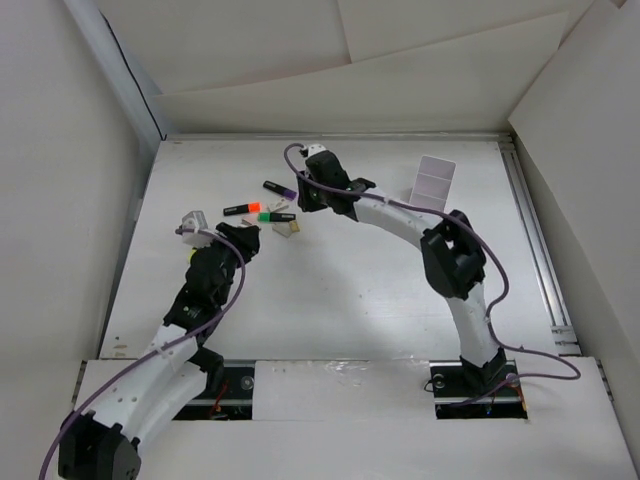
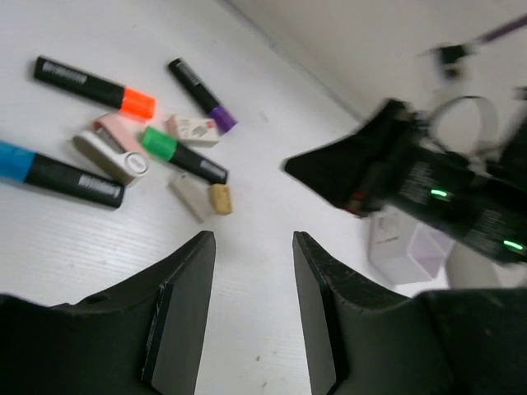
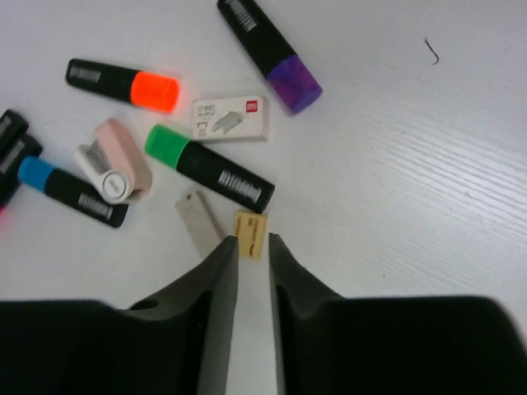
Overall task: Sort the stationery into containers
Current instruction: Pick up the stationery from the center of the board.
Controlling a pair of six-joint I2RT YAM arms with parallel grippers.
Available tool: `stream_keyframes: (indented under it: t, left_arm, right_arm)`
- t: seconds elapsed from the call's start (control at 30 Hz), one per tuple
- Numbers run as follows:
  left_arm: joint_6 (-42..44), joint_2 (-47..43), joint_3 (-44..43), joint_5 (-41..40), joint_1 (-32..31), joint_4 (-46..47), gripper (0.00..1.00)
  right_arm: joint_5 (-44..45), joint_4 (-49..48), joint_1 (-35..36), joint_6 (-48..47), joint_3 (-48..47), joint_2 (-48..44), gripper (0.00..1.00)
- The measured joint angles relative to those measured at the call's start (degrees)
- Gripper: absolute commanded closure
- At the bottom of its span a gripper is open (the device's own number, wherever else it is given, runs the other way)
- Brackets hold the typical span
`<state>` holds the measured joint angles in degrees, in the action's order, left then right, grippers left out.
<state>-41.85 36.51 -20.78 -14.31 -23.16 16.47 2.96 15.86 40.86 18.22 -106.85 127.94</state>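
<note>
blue marker (image 2: 66, 177) cut off at left; right arm (image 2: 428, 181) blurred

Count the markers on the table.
4 sure, in the right wrist view: orange-tipped upper left, purple-tipped top, green-tipped centre, blue-tipped left. Others may be cut off at its left edge.

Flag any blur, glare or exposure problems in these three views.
Left wrist: the right arm is blurred and its green LEDs bloom, while the markers are sharp. Right wrist: crisp overall, but the orange marker cap clips to a glow, and the dark fingers lose detail. Top external: even light, soft shadows, and the white table is bright and low in contrast.
</note>
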Motion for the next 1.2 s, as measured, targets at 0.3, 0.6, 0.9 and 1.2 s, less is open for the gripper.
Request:
stream_keyframes:
  t: [0.3, 0.6, 0.9, 1.2]
  left_arm:
    - [-5.0, 19.5, -5.3, -6.3, 2.0, -5.3, 0.47]
    - [-10.1, 26.0, -9.0, -10.7, 3.3, -9.5, 0.47]
    - [-11.5, 33.3, -16.3, -10.4, 5.7, -12.9, 0.52]
    - [-15.3, 36.6, -14.7, -6.5, 12.8, -11.8, 0.49]
  right_arm:
    - [1.6, -4.9, 2.3, 0.0, 23.0, -22.6, 1.0]
    - [5.0, -6.5, 4.7, 1.4, 38.0, -36.7, 0.81]
    - [6.8, -7.7, 4.2, 2.5, 43.2, -41.6, 0.55]
    - [5.1, -9.2, 3.4, 3.0, 43.4, -41.8, 0.55]
